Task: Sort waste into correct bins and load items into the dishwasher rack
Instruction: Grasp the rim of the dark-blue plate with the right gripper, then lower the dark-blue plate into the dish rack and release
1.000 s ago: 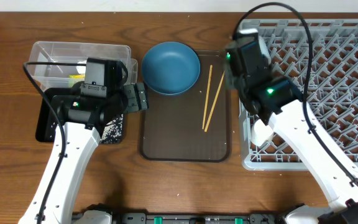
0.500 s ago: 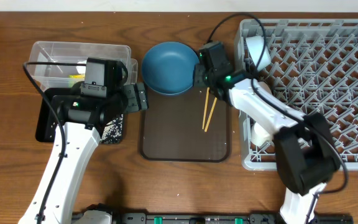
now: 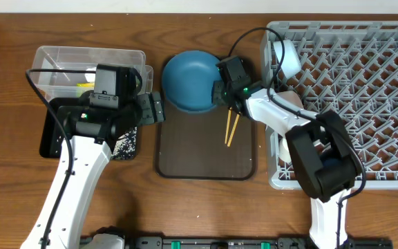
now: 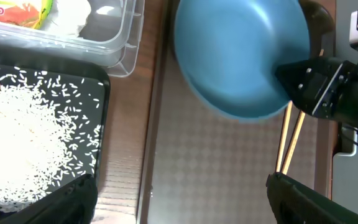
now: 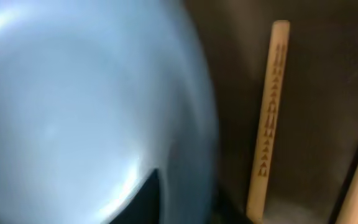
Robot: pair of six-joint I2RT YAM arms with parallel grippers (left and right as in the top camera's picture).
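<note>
A big dark blue bowl [image 3: 188,81] is gripped at its right rim by the right pincer [image 3: 218,91], which is closed on the edge, at the far end of a dark brown rectangular serving tray [image 3: 206,155] on the wooden table [image 3: 5,200]. Two thin wooden chopsticks [image 3: 231,119] are seen lying on that tray just beside the bowl, their far ends hidden under the right arm. The left pincer [image 4: 180,186] is held with its fingers spread wide, nothing between them, above the left edge of the brown tray and near the bowl. Further left, loose white rice grains [image 4: 23,143] are spread in a shallow black rectangular tray [image 4: 101,93], while a yellow-orange snack wrapper [image 4: 17,11] and a crumpled white paper napkin [image 4: 73,11] are contained in a clear rectangular plastic tub [image 3: 54,55] beyond it. A large square grey plastic dishwasher rack [image 3: 372,90] is set at the right of the table
</note>
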